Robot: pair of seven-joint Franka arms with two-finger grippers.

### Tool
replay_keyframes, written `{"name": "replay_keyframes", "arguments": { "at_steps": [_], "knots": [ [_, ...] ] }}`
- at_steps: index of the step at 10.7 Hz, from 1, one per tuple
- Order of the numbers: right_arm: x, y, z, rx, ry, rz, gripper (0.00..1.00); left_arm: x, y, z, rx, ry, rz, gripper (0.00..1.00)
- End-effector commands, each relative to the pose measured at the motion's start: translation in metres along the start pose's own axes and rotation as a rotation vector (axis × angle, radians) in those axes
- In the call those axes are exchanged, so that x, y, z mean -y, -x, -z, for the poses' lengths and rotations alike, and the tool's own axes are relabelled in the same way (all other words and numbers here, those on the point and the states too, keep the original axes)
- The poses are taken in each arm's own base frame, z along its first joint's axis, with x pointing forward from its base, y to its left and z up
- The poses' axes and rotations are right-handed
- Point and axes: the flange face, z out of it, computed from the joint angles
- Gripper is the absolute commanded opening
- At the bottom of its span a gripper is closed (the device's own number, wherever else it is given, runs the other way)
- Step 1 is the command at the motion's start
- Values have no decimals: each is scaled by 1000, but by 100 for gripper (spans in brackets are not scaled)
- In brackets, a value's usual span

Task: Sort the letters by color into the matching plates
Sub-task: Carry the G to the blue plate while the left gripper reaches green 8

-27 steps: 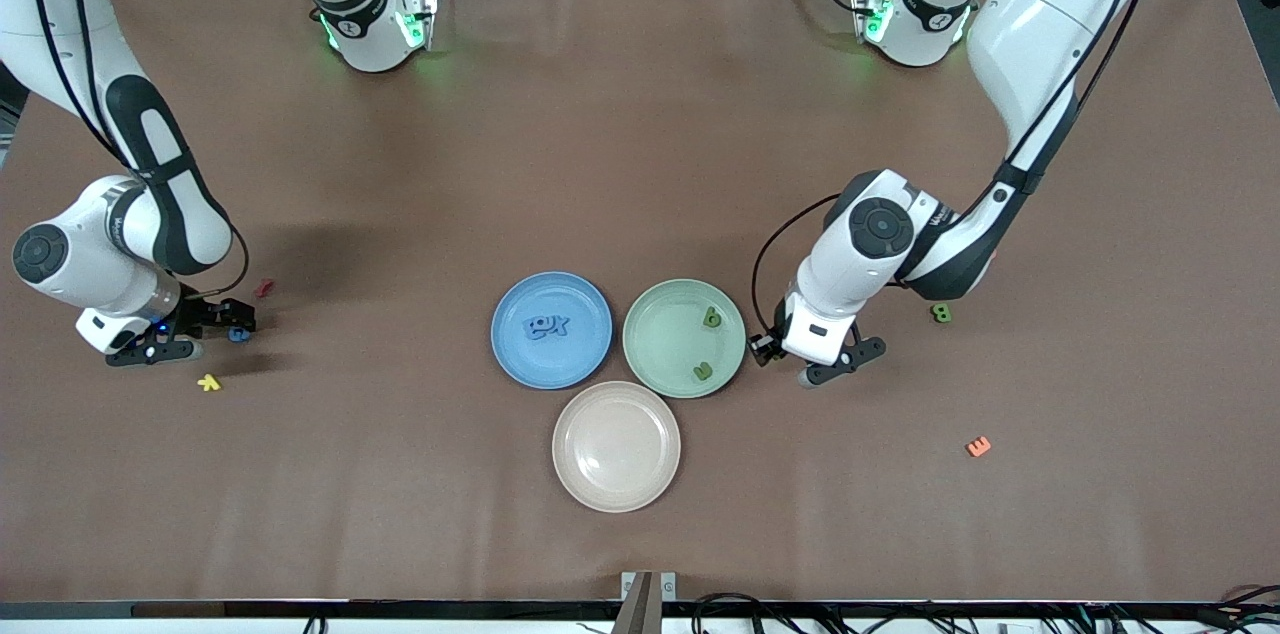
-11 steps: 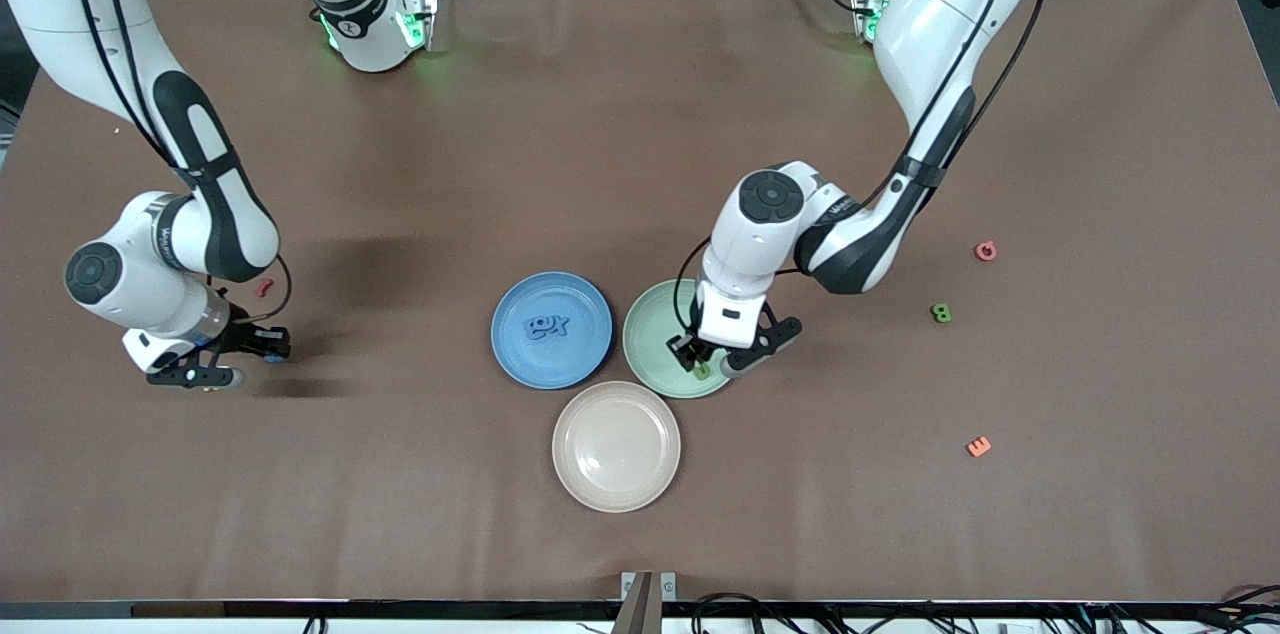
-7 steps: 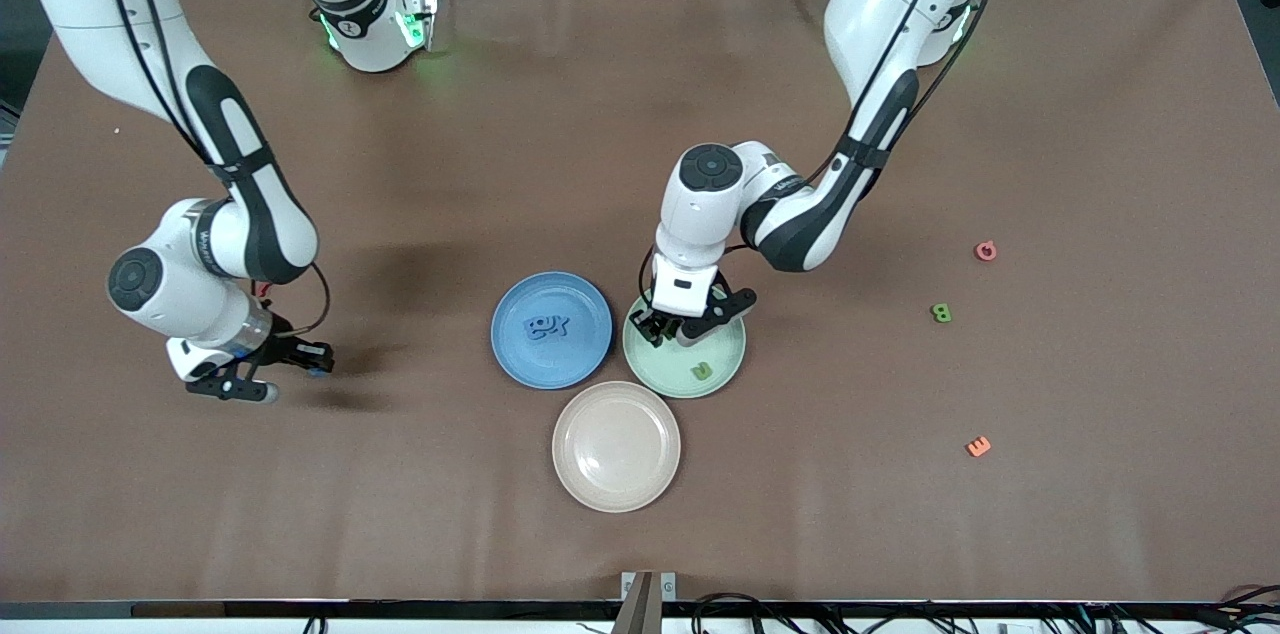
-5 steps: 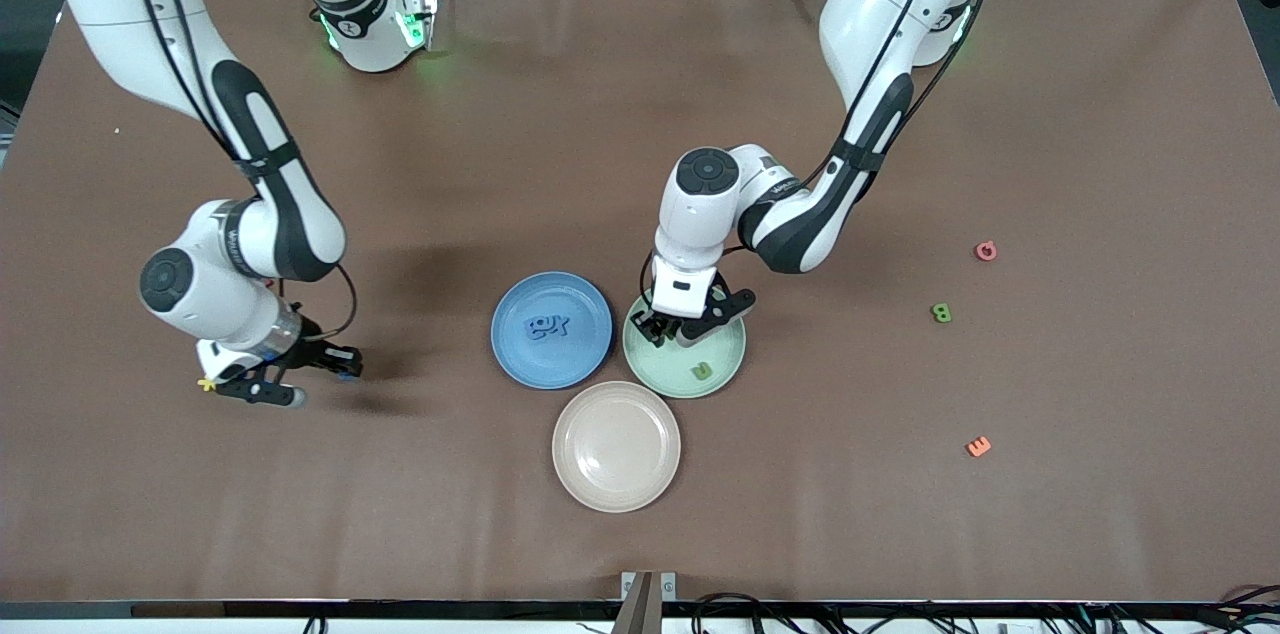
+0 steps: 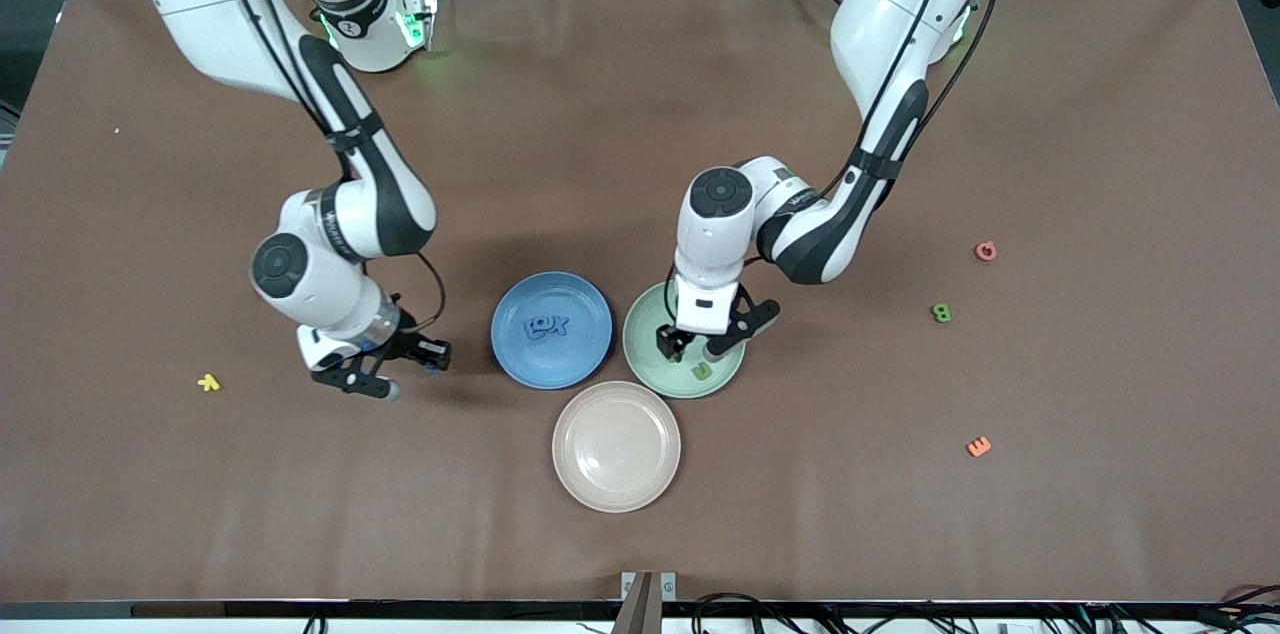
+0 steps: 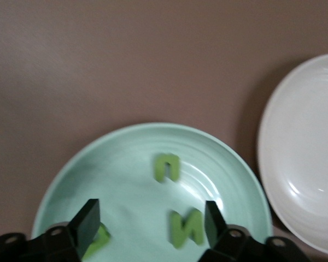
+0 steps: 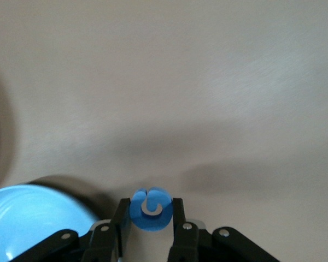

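three plates are set touching one another in the middle of the table, presumably so that both arms can reach them: the blue plate (image 5: pixel 590 296) at nine o'clock of the cluster, the green plate (image 5: pixel 642 326) at three o'clock, and the beige plate (image 5: pixel 616 446) at six o'clock, nearest the front camera. a knot of blue letters (image 5: pixel 549 325) is seen lying in the blue plate, and three green letters (image 6: pixel 167 167) lie in the green one.

the left gripper (image 5: pixel 699 345) is held low over the green plate with its fingers (image 6: pixel 86 219) spread wide and nothing gripped between them; one green letter (image 6: pixel 187 227) lies on the plate in the gap, which suggests a release just made.

the right gripper (image 5: pixel 404 369) is held over bare table at nine o'clock of the blue plate, close to its rim. its fingers (image 7: pixel 121 218) are pinched on a small blue letter (image 7: pixel 150 208), apparently carried so for dropping into the blue plate.

loose letters are left out on the table: a green one (image 5: pixel 941 313), a pink one (image 5: pixel 986 251), an orange one (image 5: pixel 978 446) and a yellow one (image 5: pixel 208 381).
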Motion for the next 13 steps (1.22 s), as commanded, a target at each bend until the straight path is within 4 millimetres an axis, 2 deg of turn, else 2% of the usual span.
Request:
{"name": "replay_keyframes", "arguments": {
  "at_steps": [1, 3, 5, 6, 7, 8, 10, 12, 13],
  "knots": [
    [62, 26, -10, 22, -27, -45, 28, 29, -57, -3, -7, -134, -79, 100],
    [105, 51, -24, 36, -36, -56, 28, 51, -72, -17, 12, -179, -140, 100],
    [130, 70, -37, 52, -36, -58, 29, 71, -68, -15, 37, -233, -227, 100],
    [138, 78, -38, 57, -38, -51, 34, 88, -66, -11, 76, -319, -352, 100],
    [142, 82, -38, 61, -41, -46, 78, 103, -77, -4, 120, -382, -419, 100],
    [143, 82, -37, 60, -42, -44, 100, 114, -84, -3, 145, -403, -441, 100],
    [143, 76, -31, 56, -43, -26, 100, 138, -71, 13, 149, -359, -441, 100],
    [136, 73, -25, 89, -14, 43, 100, 174, -37, 17, 124, -240, -432, 100],
    [126, 65, -22, 106, 5, 61, 100, 188, -28, 17, 119, -219, -428, 100]
  ]
}}
